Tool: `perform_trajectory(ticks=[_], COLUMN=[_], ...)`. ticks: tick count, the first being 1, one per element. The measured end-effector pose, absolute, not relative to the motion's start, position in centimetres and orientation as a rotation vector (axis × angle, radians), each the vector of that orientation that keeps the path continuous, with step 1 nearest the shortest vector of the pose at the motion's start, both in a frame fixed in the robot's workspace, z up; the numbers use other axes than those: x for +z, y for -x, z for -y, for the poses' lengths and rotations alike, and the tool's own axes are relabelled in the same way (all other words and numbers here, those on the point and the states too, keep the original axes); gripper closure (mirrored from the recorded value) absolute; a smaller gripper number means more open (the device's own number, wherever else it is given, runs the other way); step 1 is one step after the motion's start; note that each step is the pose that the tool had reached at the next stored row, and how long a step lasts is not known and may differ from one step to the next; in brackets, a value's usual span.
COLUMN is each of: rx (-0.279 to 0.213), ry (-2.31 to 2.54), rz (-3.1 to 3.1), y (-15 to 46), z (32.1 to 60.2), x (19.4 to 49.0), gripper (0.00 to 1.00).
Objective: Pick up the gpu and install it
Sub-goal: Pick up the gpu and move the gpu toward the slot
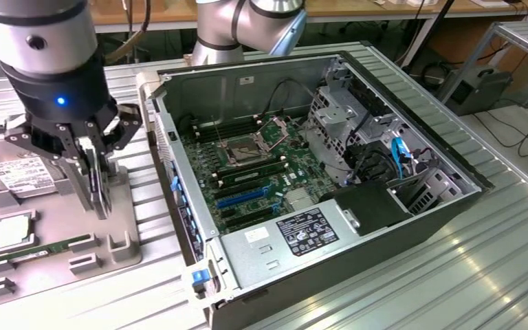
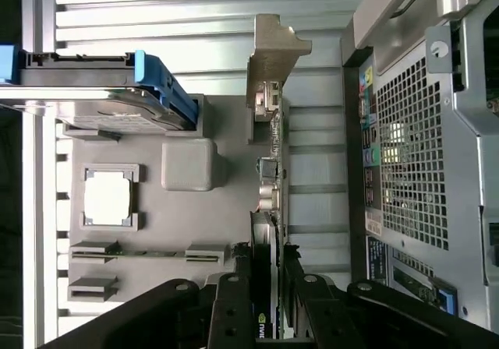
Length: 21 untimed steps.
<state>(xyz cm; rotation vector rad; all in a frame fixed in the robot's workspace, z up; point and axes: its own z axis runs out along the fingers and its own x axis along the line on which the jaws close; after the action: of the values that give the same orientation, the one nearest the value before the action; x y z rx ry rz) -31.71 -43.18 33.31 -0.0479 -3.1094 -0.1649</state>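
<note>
- Hand (image 1: 93, 187) is seen clamped on the upright gpu (image 2: 271, 76), at the exterior view's left.
- Grey tray (image 1: 62, 214) lies beneath; open computer case (image 1: 200, 89) stands centre frame.

The ribbed metal table (image 1: 484, 275) carries two items. A grey parts tray (image 1: 62, 216) lies flat at the exterior view's left. An open computer case (image 1: 383, 261) (lying on its side, interior facing up) rests near the tray, with a strip of bare table between them.
</note>
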Motion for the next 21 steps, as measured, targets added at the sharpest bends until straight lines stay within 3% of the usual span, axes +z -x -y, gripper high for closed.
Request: perform_trajectory(ticks=[12, 21], rx=[-0.165, -0.170], ry=[0.048, 0.048], rz=[3.109, 3.108], y=[31.2, 27.5], z=[44.4, 46.5], x=[39.2, 44.0], gripper=[0.74, 0.74])
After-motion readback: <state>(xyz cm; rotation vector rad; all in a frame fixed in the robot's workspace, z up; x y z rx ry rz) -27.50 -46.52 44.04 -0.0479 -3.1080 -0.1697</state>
